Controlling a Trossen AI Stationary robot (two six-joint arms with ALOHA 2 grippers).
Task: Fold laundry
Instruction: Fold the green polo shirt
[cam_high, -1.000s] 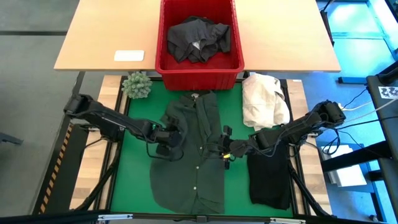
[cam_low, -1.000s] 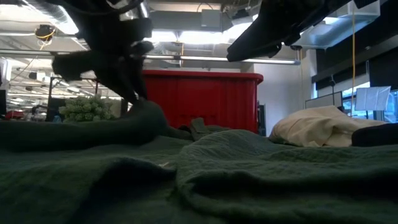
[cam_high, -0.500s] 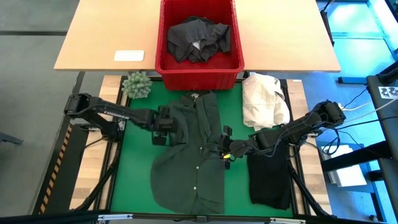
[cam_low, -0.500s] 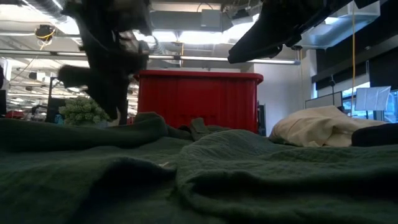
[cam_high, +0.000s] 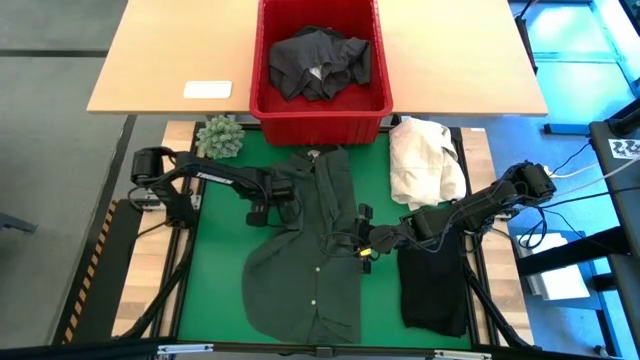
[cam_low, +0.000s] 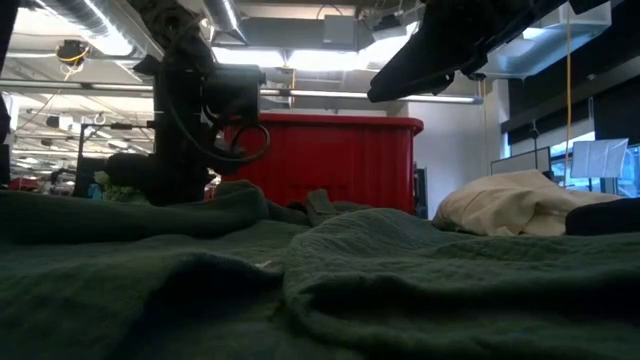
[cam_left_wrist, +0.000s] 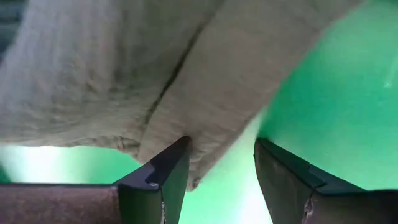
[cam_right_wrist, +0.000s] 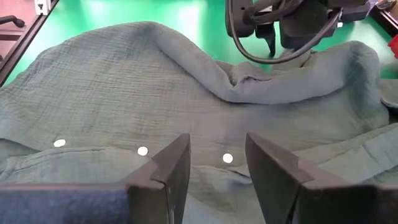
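Left end effector (cam_high: 268, 212) at the left sleeve edge of the dark green shirt (cam_high: 310, 250), fingers parted, nothing held, cloth edge just ahead of the fingertips. Right end effector (cam_high: 362, 243) low over the shirt's button placket, fingers parted, empty. Shirt lies spread on the green mat (cam_high: 215, 280) of the tabletop, collar toward the red basket (cam_high: 320, 110), which holds a dark grey garment (cam_high: 318, 62). Black garment (cam_high: 432, 290) folded to the shirt's right, cream cloth heap (cam_high: 425, 160) above it. Small plant (cam_high: 220, 137) by the mat's corner.
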